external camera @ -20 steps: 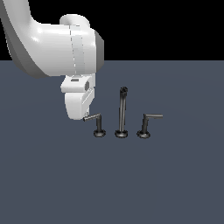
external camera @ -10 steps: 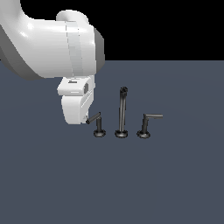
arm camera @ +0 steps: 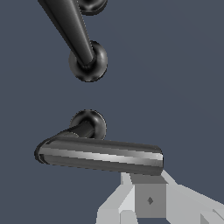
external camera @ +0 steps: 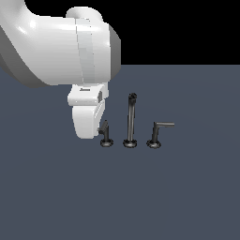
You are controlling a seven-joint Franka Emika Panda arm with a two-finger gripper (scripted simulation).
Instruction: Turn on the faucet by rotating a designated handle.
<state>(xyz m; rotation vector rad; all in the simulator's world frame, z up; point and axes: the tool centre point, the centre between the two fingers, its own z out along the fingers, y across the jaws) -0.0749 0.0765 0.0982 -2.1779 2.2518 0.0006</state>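
Designated handle of faucet, at the exterior view's left. Touched at arm tip by gripper. Finger spread impossible to tell.

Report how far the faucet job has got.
Done: the end effector has reached the handle on the exterior view's left, whose lever has swung round since a second ago. In hand: a finger sits beside the lever, apparently pushing it. Left: finishing the turn; how much remains cannot be told.
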